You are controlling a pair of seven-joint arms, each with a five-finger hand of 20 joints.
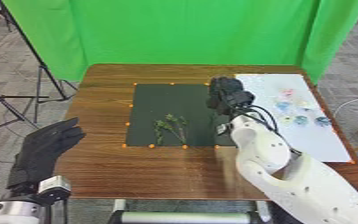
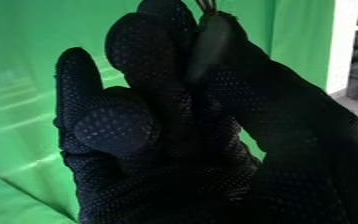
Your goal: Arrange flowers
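In the head view my right hand [image 1: 225, 96] is above the upper right part of the dark mat [image 1: 149, 102], beside the white sheet. The right wrist view shows my right hand [image 2: 233, 90] with thumb and fingers pinching a leafy stem [image 2: 209, 47]; thin reddish stalks stick out past the fingertips. Green sprigs [image 1: 171, 129] lie on the lower middle of the mat. Small flowers lie on the white sheet [image 1: 278, 82], among them a pink one [image 1: 287, 92] and a blue-green one [image 1: 322, 121]. My left hand [image 1: 44, 147] is at the table's left edge.
The brown wooden table [image 1: 100, 120] surrounds the mat. Small orange markers [image 1: 185, 147] line the mat's border. A green curtain [image 1: 184, 35] hangs behind the table, and dark tripod legs [image 1: 20, 97] stand on the floor at the left.
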